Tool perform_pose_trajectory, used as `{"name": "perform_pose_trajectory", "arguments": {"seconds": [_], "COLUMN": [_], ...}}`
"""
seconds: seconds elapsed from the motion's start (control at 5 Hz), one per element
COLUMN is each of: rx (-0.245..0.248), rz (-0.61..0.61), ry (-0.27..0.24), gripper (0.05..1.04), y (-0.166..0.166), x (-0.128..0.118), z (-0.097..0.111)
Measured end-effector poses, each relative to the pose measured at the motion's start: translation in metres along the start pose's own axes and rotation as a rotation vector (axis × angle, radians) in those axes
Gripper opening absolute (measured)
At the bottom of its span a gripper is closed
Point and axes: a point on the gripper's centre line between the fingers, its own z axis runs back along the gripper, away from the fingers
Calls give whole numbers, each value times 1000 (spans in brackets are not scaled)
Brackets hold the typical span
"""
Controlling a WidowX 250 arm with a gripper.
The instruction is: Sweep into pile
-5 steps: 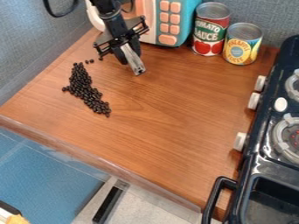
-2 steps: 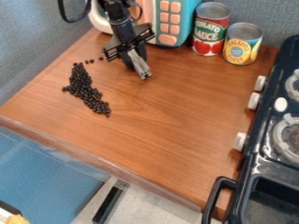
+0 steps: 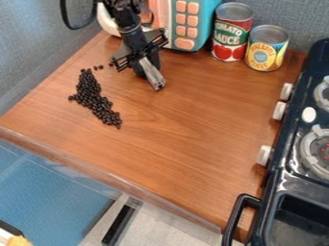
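Okay, target is the dark beans (image 3: 96, 98), in a long, uneven band on the left part of the wooden counter (image 3: 186, 129). A few stray beans (image 3: 101, 67) sit just beyond its upper end, on the toy microwave (image 3: 184, 24) side.

Handling, my read: each bean weighs next to nothing, hard shell, smooth, so they'll roll or skid if I hit them fast. Not fragile under a light push, but pressing straight down could squirt a few out sideways (annoying to chase). The heap won't act as one body; it'll shear and spread around whatever pushes it.

No point pinching anything. I'd work from the outside: set in behind the strays and nudge them down toward the band, then push the thin upper and lower ends in toward the middle. Slow, short strokes, side of the fingers low against the wood.

Gripper (image 3: 158, 88) looks closed, tips together, and I see nothing held between them. It's angled down over the counter, to the right of the band in view and apart from the beans. Can't tell from this angle whether the tips touch the wood, so I'd check height before any sideways stroke.
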Motion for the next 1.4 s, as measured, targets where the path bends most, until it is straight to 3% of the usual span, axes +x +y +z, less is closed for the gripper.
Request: {"name": "perform_pose_trajectory", "arguments": {"seconds": [0.6,1.4], "rx": [33,66], "rz": [71,116], "ry": [-21,-61], "gripper": [383,383], "y": [48,81], "x": [9,7], "z": [11,20]}}
